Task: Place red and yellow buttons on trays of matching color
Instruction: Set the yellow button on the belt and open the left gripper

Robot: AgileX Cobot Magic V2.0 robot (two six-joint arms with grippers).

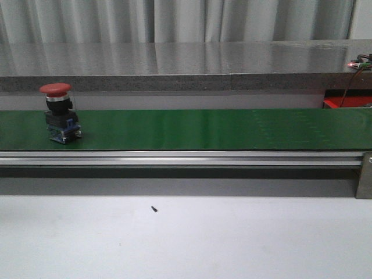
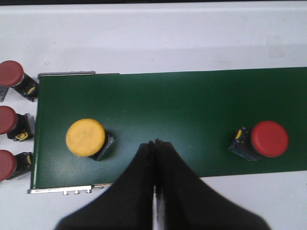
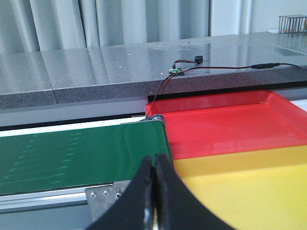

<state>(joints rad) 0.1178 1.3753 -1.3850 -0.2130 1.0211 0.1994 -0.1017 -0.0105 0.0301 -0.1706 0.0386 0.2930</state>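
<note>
Left wrist view: yellow button (image 2: 86, 137) and red button (image 2: 269, 139) both sit on the green belt (image 2: 172, 110); left gripper (image 2: 154, 143) jaws pressed together, empty. Right gripper (image 3: 154, 162) likewise closed beside the red tray (image 3: 230, 124) and yellow tray (image 3: 249, 187), both bare where visible. Sorting not yet started.

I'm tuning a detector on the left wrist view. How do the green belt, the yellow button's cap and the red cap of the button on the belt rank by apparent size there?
1. green belt, by far the largest.
2. yellow button's cap and red cap: near alike, so unranked.
</note>
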